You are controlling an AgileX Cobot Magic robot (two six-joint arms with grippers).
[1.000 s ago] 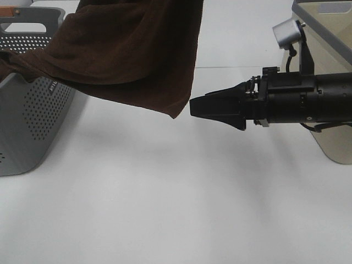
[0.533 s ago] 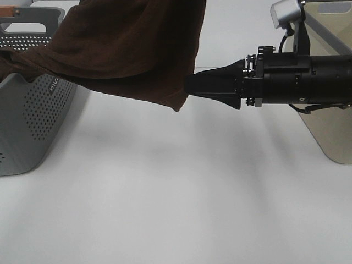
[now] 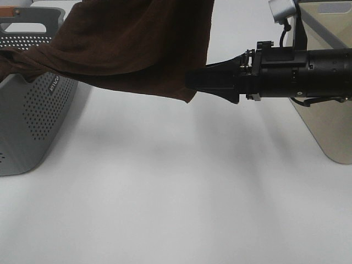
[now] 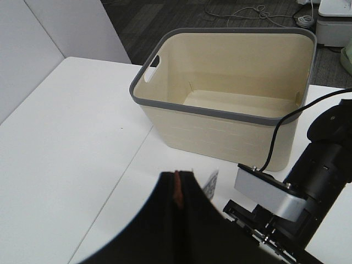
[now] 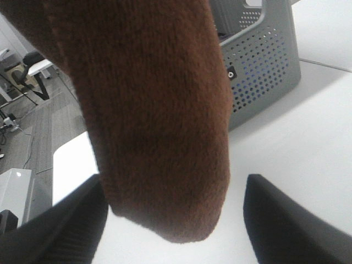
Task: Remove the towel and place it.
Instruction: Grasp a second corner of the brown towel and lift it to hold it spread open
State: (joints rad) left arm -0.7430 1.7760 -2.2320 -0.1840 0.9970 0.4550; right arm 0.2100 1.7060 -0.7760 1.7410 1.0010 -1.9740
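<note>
The dark brown towel [image 3: 137, 47] hangs from above the top edge of the exterior view, with one end trailing into the grey perforated basket [image 3: 33, 121]. In the left wrist view a small bit of the towel [image 4: 176, 231] with its white label [image 4: 210, 184] shows at the fingertips of my left gripper, which holds it up. My right gripper [image 3: 192, 82] points left, level with the towel's lower hanging corner [image 3: 187, 96]. In the right wrist view that corner [image 5: 165, 165] hangs between the wide-open fingers [image 5: 71, 220] of the right gripper [image 5: 175, 184].
A beige bin with a grey rim [image 3: 330, 121] stands at the right, behind my right arm; it also shows in the left wrist view [image 4: 220, 132]. The grey basket [image 5: 264, 71] stands at the left. The white table [image 3: 165, 192] lies below.
My right gripper has risen and moved left until its tips reach the towel's hanging corner. The towel has shifted slightly to the right.
</note>
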